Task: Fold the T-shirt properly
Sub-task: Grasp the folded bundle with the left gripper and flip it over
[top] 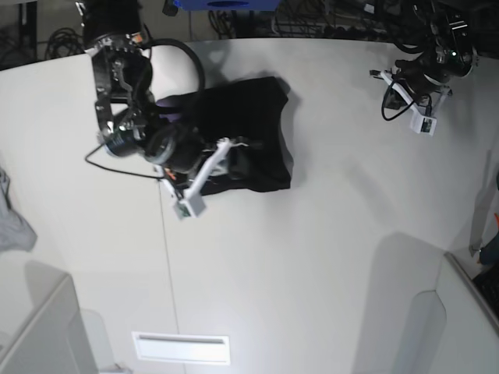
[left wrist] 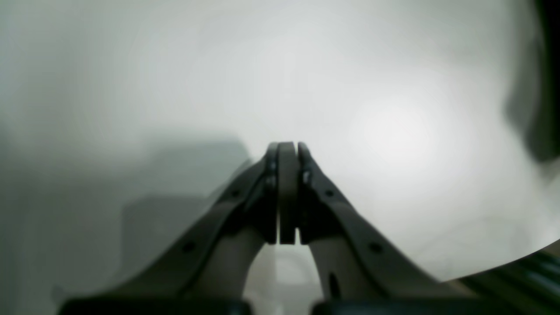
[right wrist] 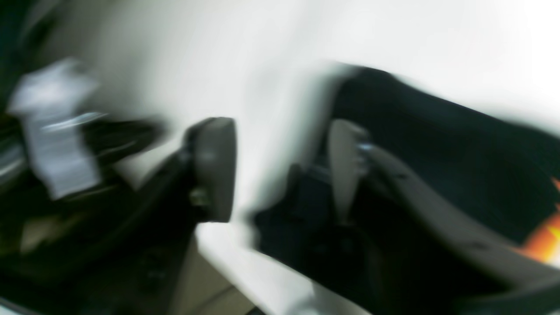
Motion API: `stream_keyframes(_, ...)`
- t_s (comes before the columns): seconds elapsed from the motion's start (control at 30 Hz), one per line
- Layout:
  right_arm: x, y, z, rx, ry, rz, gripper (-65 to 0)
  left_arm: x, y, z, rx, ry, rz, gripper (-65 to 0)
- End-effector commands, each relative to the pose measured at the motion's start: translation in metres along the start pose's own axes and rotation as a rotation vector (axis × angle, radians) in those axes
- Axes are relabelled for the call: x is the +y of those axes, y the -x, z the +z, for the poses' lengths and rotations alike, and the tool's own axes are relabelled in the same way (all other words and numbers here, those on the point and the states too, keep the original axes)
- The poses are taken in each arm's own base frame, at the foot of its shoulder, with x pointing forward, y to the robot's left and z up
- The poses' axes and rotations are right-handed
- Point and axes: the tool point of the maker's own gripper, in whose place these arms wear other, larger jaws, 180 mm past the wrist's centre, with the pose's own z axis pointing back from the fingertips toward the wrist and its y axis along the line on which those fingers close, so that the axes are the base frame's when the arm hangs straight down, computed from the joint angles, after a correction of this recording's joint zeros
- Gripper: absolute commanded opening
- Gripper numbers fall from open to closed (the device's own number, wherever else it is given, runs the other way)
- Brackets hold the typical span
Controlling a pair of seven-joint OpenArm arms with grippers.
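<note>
The black T-shirt (top: 249, 125) lies bunched into a rough rectangle on the white table (top: 335, 234), left of centre at the back. In the blurred right wrist view the T-shirt (right wrist: 437, 148) fills the right side, with a bit of orange print (right wrist: 542, 238) at the edge. My right gripper (top: 232, 156) is high above the shirt's front part. Its jaws (right wrist: 280, 170) stand apart: one pad over bare table, the other over the cloth, and white table and some black cloth show in the gap. My left gripper (top: 398, 84) hangs far right at the back, away from the shirt, shut (left wrist: 286, 148) on nothing.
A small light grey cloth (top: 12, 222) hangs at the table's left edge. White boxes stand at the front left (top: 39, 327) and front right (top: 460, 312). A white label strip (top: 181, 348) lies near the front. Cables crowd the back edge.
</note>
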Motion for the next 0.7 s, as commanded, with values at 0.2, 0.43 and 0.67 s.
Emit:
stream_keyframes(0.2,-0.054,0.014,0.029,-0.152,0.126,-0.084,-65.0,-0.056,-0.050,0.011,-0.220,0.270,0.092,-46.1)
stream_keyframes(0.43,-0.065,0.029,0.033,-0.122,0.158,-0.096,-65.0,-0.120,-0.091,0.007,-0.308,0.543,0.120,-5.6)
stream_keyframes(0.67,-0.074,0.036,0.039,-0.101,0.180,-0.085,-65.0,-0.143,-0.080,-0.051,-0.152,0.594,0.344,-5.6)
